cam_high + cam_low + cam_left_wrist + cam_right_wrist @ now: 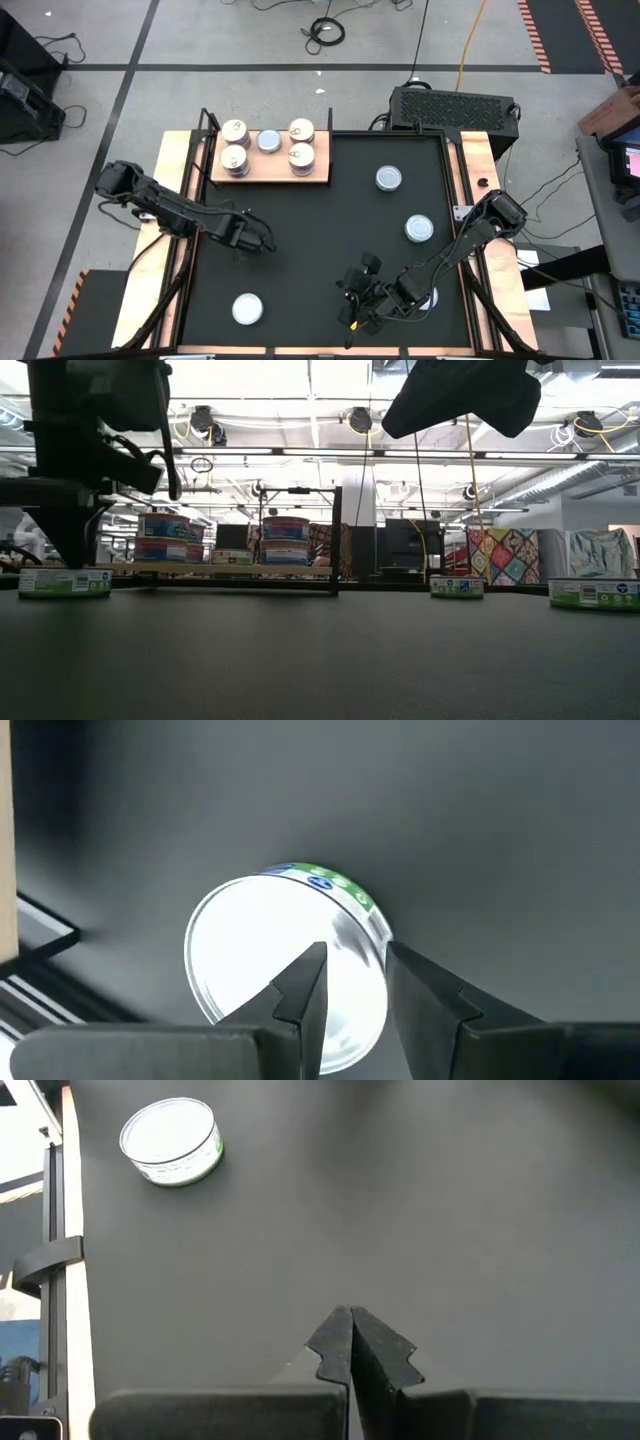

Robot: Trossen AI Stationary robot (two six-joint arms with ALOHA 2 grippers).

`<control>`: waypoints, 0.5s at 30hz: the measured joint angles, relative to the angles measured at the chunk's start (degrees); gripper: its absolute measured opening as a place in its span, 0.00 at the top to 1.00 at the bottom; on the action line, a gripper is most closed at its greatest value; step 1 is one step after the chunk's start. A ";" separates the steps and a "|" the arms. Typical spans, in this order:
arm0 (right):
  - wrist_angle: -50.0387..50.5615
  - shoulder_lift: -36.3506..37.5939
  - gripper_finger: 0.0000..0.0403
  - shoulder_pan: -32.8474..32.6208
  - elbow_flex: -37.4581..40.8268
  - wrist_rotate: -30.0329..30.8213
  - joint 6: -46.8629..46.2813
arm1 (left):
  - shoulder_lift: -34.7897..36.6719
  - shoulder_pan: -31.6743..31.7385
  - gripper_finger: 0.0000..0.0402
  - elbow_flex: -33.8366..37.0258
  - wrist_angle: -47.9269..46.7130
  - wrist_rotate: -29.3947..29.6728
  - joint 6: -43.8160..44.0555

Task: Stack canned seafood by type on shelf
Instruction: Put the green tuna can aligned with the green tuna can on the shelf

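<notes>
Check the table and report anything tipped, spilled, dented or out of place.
Nothing stands out. The cans stacked on the shelf sit upright and squared, and the loose cans on the black mat rest flat, including the one near the front left. No spill or visible dent. The left gripper hangs open over the mat; the right gripper is shut.

I have one overhead view straight down on the desk (320, 230), one level across it, and two close wrist views; all share the black mat (330, 200).

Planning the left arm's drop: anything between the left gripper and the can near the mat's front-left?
Nothing: in the high view only bare black mat separates left gripper from that can.
</notes>
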State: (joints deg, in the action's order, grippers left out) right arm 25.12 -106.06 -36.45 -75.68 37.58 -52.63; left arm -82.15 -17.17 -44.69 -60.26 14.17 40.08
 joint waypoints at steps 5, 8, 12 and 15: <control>0.00 0.00 1.00 0.00 0.00 -0.20 0.40 | -0.04 -1.06 0.73 0.00 1.18 -0.57 0.11; 0.00 0.00 1.00 -0.02 0.00 -0.20 0.32 | -1.23 -1.41 0.73 0.00 1.22 -0.61 0.15; -0.01 0.00 1.00 -0.03 0.00 -0.25 0.27 | -3.75 -1.53 0.73 -0.22 1.12 0.04 0.08; -0.02 0.00 1.00 -0.02 0.00 -0.41 0.13 | -5.20 -1.55 0.73 -0.26 0.64 1.79 0.06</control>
State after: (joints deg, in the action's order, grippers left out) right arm 25.10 -106.06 -36.47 -75.68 37.17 -52.50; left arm -87.35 -18.72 -44.95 -59.62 15.96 40.14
